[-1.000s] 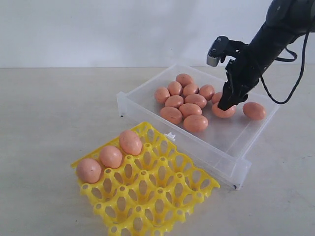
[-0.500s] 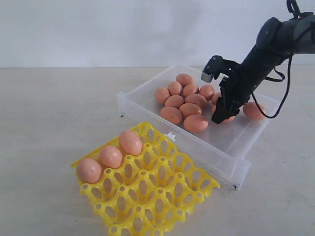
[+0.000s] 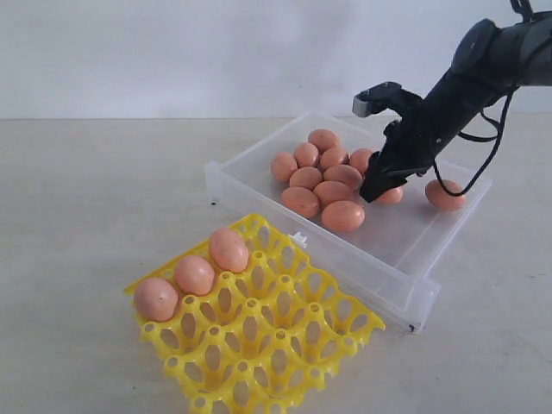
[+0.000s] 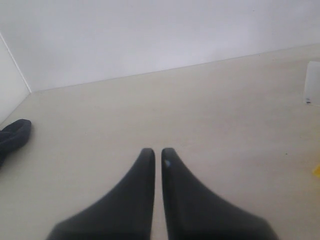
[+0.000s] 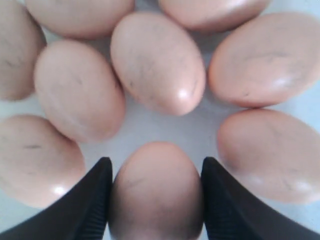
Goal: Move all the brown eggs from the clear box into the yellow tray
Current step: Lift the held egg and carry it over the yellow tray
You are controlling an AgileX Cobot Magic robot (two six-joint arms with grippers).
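Several brown eggs (image 3: pixel 323 177) lie clustered in the clear box (image 3: pixel 345 267), and one more egg (image 3: pixel 444 195) lies apart near its right wall. Three eggs (image 3: pixel 195 275) sit along the far-left row of the yellow tray (image 3: pixel 285 345). My right gripper (image 3: pixel 376 188) reaches down into the box at the cluster's right edge. In the right wrist view its fingers (image 5: pixel 95 195) press both sides of one egg (image 5: pixel 156 195), with other eggs (image 5: pixel 157 60) just ahead. My left gripper (image 4: pixel 157 150) is shut over bare table, holding nothing, and does not show in the exterior view.
The box stands behind and to the right of the tray, nearly touching it. A corner of the box (image 4: pixel 312 82) and a sliver of yellow (image 4: pixel 317 171) show at the edge of the left wrist view, and a dark object (image 4: pixel 12 137) lies at the opposite edge.
The right gripper has shifted left inside the box, still at the right edge of the cluster. Tray eggs have not moved.
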